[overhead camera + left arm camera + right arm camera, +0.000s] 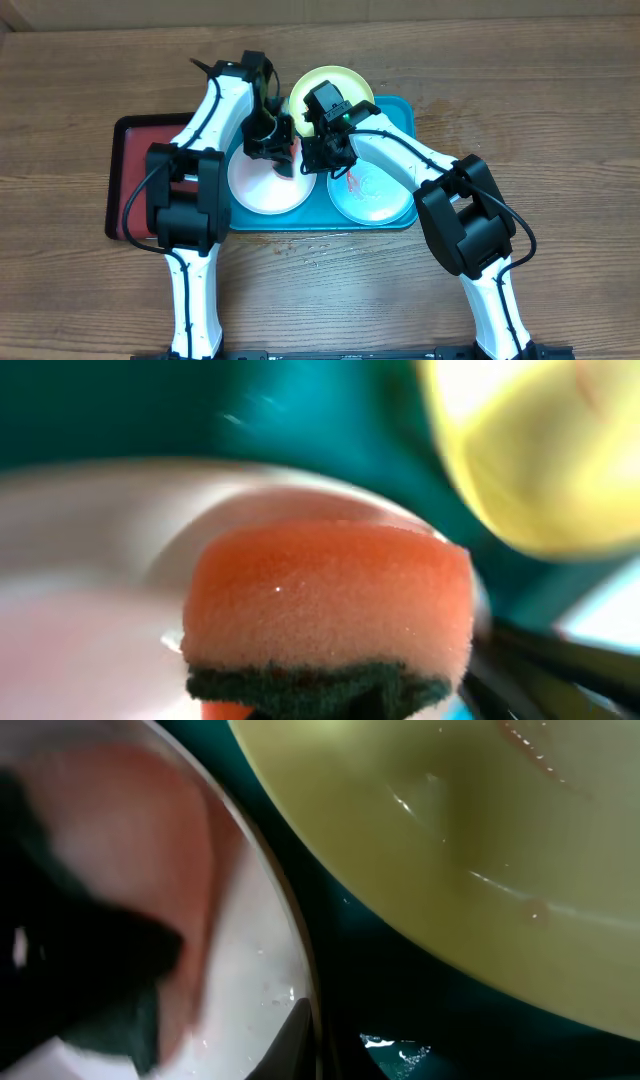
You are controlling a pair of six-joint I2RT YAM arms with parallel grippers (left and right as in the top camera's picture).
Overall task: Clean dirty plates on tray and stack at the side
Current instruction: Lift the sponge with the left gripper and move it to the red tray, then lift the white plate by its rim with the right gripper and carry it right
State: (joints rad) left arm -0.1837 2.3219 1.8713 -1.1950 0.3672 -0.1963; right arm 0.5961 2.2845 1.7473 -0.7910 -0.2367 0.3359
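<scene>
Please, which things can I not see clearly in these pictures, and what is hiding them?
White plate: overhead, the arms cover its upper part; the left wrist view blurs it, so any smears there cannot be judged.
Right claw: overhead, its own body hides the fingers; the right wrist view does show them, and the claw is shut.
Sponge: the left wrist view cuts off its bottom at the edge.

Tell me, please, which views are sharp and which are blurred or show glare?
Overhead: sharp and evenly lit. Left wrist: only the sponge is near focus; the white plate and yellow-green plate blur. Right wrist: plate rims fairly sharp, sponge and left claw blurred, small glints on the tray.
</scene>
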